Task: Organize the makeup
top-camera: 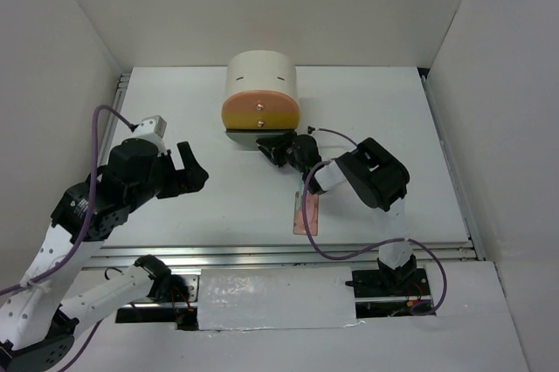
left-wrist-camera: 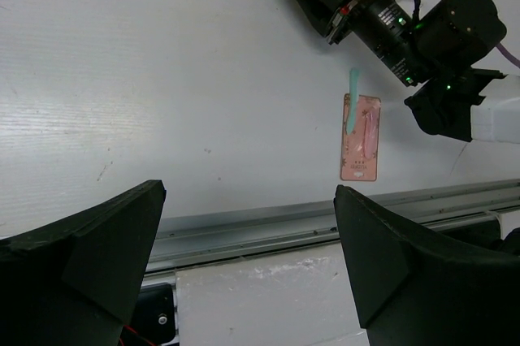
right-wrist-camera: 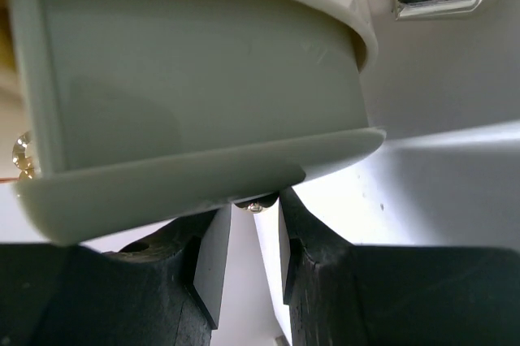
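— Pink palette (top-camera: 306, 213) lies flat on the table (top-camera: 393, 127) near its front edge, a teal stick (left-wrist-camera: 354, 94) resting across its far end. Is either put away?
— Neither. Both sit in the open, apart from both arms.
— And the left gripper (top-camera: 194, 167)?
— Poised over the table on the left, jaws spread wide, holding nothing.
— Farther back, the right gripper (right-wrist-camera: 253, 214)?
— Pressed up to the cream box (top-camera: 262, 75). Its jaws are drawn narrow on either side of the small knob (right-wrist-camera: 256, 206) of the grey bottom drawer (right-wrist-camera: 195, 94), apparently gripping it. From overhead, that drawer juts a little from the box.
— So how far along?
— Partway at best, by the look of it. A drawer is being worked and two items wait on the table. No other makeup shows anywhere, so whether any is already stowed cannot be told.
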Tool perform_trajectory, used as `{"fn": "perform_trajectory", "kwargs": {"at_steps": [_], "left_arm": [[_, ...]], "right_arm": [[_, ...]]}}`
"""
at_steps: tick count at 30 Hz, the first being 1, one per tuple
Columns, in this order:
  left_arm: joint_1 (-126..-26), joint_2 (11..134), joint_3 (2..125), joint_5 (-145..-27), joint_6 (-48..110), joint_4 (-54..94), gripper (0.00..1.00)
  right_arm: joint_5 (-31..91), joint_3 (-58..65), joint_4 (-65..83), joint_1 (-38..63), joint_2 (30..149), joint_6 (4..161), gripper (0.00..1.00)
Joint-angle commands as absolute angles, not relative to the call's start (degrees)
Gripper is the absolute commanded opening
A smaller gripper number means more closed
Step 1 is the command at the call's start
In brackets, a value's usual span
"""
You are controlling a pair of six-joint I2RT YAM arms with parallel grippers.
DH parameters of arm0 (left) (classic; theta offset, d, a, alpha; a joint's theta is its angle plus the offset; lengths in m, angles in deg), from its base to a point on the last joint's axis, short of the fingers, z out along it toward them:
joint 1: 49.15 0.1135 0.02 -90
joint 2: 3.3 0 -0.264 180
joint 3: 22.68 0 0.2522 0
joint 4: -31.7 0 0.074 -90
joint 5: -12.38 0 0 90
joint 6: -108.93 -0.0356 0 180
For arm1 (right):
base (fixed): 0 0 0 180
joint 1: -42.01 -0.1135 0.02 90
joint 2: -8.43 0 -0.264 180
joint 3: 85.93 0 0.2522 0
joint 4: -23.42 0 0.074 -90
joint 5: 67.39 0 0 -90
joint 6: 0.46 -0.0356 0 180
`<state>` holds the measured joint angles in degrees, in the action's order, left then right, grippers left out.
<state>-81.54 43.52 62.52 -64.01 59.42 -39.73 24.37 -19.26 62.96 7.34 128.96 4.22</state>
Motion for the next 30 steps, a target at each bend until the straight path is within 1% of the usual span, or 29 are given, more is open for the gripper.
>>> {"fn": "perform_trajectory", "kwargs": {"at_steps": [1, 18, 26, 30], "left_arm": [[-81.3, 42.1, 62.4, -64.1, 58.6, -38.4, 0.99], [-81.3, 37.7, 59.8, -65.2, 61.1, -39.2, 1.00], [-81.3, 36.2, 60.1, -64.4, 61.4, -42.2, 0.99], [-81.3, 35.5, 60.0, -64.3, 61.2, -42.6, 0.99]], "right_arm": [[26.1, -20.6, 58.9, 4.7, 126.2, 4.3, 0.15], [24.0, -27.7, 53.3, 0.8, 120.1, 5.3, 0.14], [22.8, -32.3, 55.0, -0.3, 117.3, 4.5, 0.14], [22.9, -33.8, 55.9, -0.3, 116.9, 4.7, 0.16]]}}
